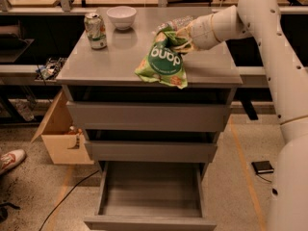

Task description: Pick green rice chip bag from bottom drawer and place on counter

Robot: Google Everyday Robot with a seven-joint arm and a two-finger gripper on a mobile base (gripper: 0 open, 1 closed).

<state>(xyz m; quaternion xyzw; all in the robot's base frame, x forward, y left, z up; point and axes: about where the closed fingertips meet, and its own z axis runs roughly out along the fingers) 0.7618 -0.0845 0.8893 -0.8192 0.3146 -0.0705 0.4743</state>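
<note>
Three grey drawers stack in the cabinet, and the bottom drawer (151,189) is pulled well out toward the camera, its grey floor in plain sight; the two upper drawers sit pushed in. On top lies the counter surface (106,61), smooth and a little shiny. The green rice chip bag (163,61) is on the right half of that surface, tilted, with its dark round logo and white letters facing the camera; its lower edge rests on the counter surface right at the front rim, and its crumpled top rises to the right. The gripper (180,40) is at that crumpled top, low over the right rear part of the counter surface, with the fingers opening at the bag's upper edge; the white arm (260,28) reaches in from the right side of the view. A green-and-white drink can (96,30) stands upright near the back left corner, well apart from the bag; a white bowl (121,17) sits just behind and to the right of the can. On the floor, a cardboard box (60,138) leans beside the cabinet's left side; a shoe (10,160) shows at the left edge; a small black object (263,166) lies to the right.
</note>
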